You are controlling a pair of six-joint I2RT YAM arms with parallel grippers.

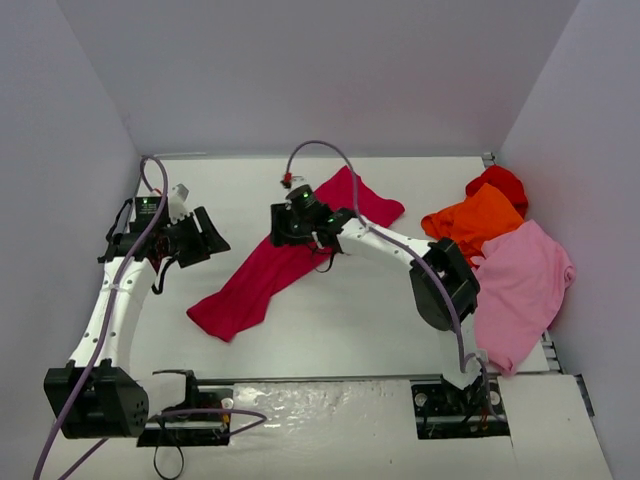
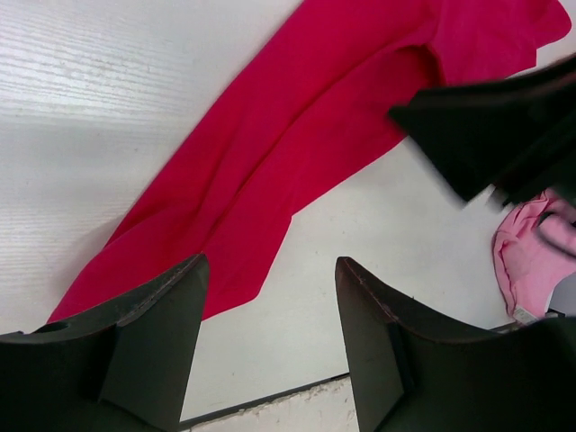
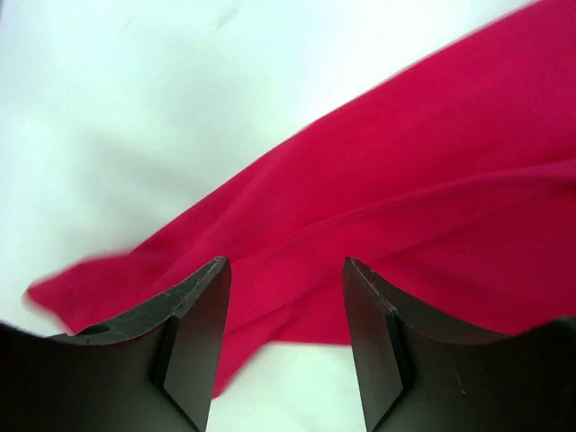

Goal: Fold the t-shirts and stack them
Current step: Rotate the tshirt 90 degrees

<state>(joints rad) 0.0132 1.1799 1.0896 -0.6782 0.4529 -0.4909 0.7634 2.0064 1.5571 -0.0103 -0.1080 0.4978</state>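
Crimson t-shirt (image 1: 262, 275) lies diagonal across tabletop (image 1: 340, 330) centre, long narrow strip. Right end effector (image 3: 286, 265) hovers just over its upper half, jaws wide, gripping nothing. Left end effector (image 2: 270, 265) off to left, jaws apart, empty, shirt ahead.

The left arm (image 1: 108, 315) and the right arm (image 1: 385, 243) are shown as white tubes with black joint housings on black bases (image 1: 95, 400), each trailed by a lilac cable (image 1: 330, 148) and dotted with a green light (image 1: 297, 198), and the left tool (image 2: 270, 270) and right tool (image 3: 286, 265) are formed of matte black wedge-shaped fingers (image 3: 193, 342).
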